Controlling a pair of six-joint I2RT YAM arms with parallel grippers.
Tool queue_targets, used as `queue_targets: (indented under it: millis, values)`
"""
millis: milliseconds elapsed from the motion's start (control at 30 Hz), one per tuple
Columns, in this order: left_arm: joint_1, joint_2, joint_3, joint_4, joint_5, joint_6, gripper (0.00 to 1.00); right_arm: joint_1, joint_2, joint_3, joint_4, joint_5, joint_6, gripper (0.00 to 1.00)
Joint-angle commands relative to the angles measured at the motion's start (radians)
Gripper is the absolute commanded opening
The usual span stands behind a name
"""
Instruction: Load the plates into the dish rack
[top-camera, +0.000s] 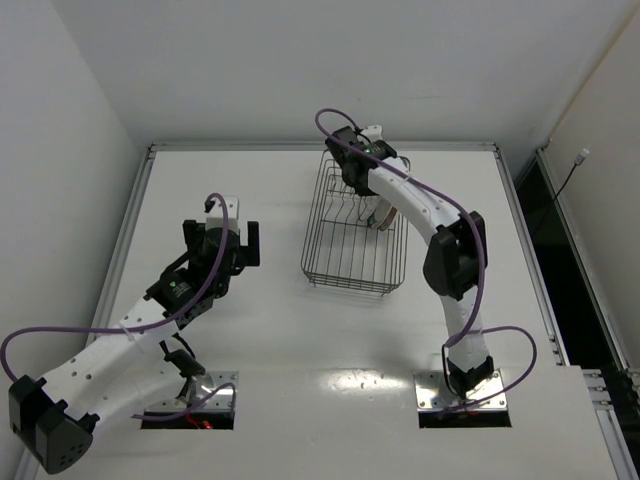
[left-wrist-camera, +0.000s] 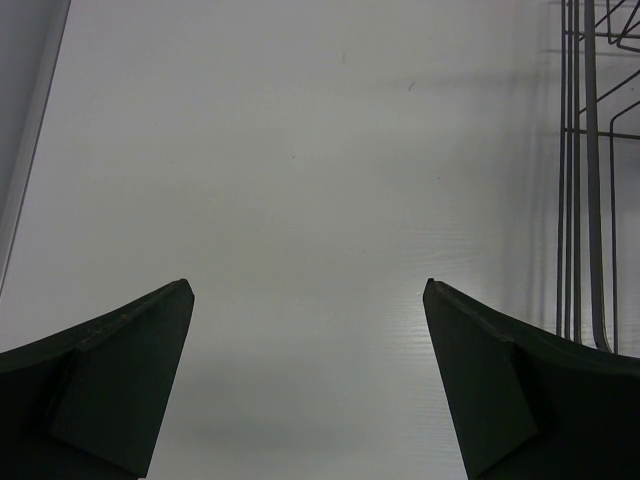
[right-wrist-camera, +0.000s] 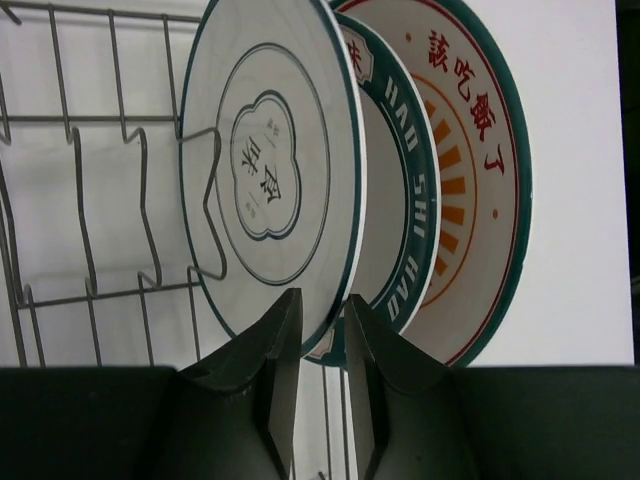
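The dish rack (top-camera: 352, 283) is a dark wire basket at the table's far middle. In the right wrist view its tines (right-wrist-camera: 90, 200) hold plates standing on edge. A pale grey plate (right-wrist-camera: 270, 170) with a dark rim and centre marks stands nearest. Behind it is a teal-banded lettered plate (right-wrist-camera: 400, 210), then a white plate with an orange pattern (right-wrist-camera: 480, 190). My right gripper (right-wrist-camera: 322, 300) is inside the rack (top-camera: 378, 215), its jaws opening around the pale grey plate's lower rim. My left gripper (top-camera: 222, 238) is open and empty (left-wrist-camera: 308, 290) over bare table, left of the rack.
The rack's wire side (left-wrist-camera: 585, 170) stands just right of my left gripper. The table's raised metal edge (top-camera: 135, 215) runs along the left. The right arm's elbow (top-camera: 455, 255) hangs right of the rack.
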Motion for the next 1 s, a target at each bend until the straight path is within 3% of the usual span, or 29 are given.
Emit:
queue_targets:
  millis: [0, 100, 333, 433, 600, 733, 967]
  values:
    - [0.008, 0.004, 0.033, 0.031, -0.003, 0.004, 1.00, -0.003, -0.091, 0.002, -0.021, -0.036, 0.018, 0.21]
    - [0.008, 0.004, 0.033, 0.031, -0.003, 0.004, 1.00, -0.003, -0.155, 0.002, -0.043, -0.046, 0.006, 0.26]
    - [0.008, 0.015, 0.033, 0.031, -0.003, 0.004, 1.00, 0.008, -0.416, -0.070, -0.098, -0.105, -0.088, 0.49]
    - [0.008, 0.024, 0.033, 0.031, -0.003, 0.004, 1.00, 0.008, -0.600, -0.212, -0.047, -0.266, -0.175, 0.75]
    - [0.008, 0.024, 0.033, 0.031, -0.003, 0.004, 1.00, 0.008, -0.934, -0.559, 0.035, -0.519, -0.146, 0.97]
    - [0.008, 0.044, 0.033, 0.022, 0.020, 0.013, 1.00, 0.008, -1.183, -0.821, 0.123, -0.661, -0.076, 1.00]
    - [0.008, 0.072, 0.042, 0.022, 0.052, 0.013, 1.00, -0.002, -1.459, -1.070, 0.158, -0.633, -0.026, 1.00]
